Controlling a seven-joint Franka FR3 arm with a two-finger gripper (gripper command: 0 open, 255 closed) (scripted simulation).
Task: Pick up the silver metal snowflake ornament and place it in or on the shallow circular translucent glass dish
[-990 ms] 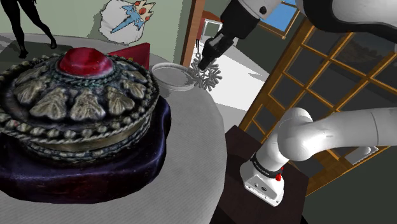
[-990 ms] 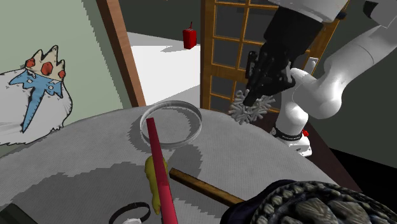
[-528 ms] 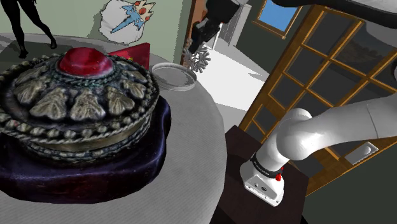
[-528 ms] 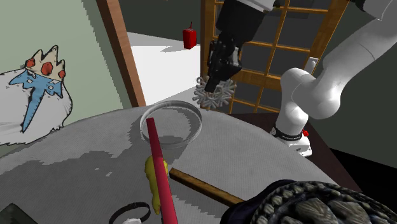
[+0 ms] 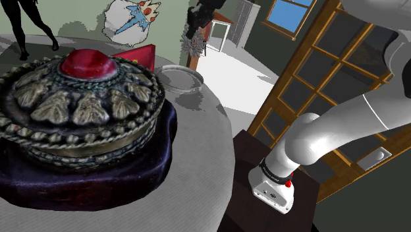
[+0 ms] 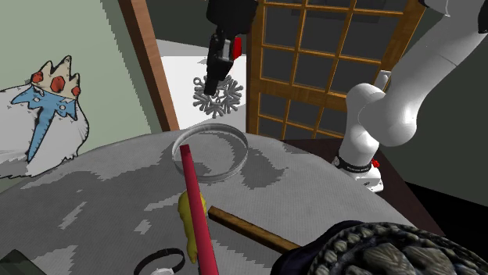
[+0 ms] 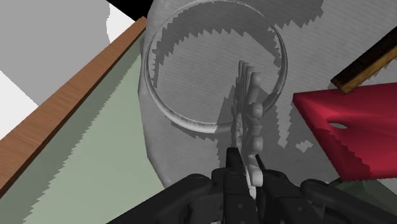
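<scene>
- My jaws are clenched on one arm of the snowflake ornament (image 6: 217,95), so it hangs below them. The wrist view shows it nearly edge-on, a grip I take to leave the rest of it free to go into the dish
- The ornament is in the air, well above the counter (image 6: 94,203). The wrist view lines it up over the inside of the glass dish (image 7: 170,114), toward one side of the ring and not its middle
- I judge this the carry stage: lifted, not yet lowered
- The dish sits close to the counter's rounded edge, with the wooden door frame (image 6: 148,62) and floor beyond, so an overshoot that way would go off the counter
- A red slab (image 7: 350,127) stands just beside the dish on the opposite side; I can't tell whether they touch. A wooden stick (image 6: 242,226) lies past it, apart from the dish
- Straight down looks open; I'd shift slightly toward the dish's centre first
</scene>
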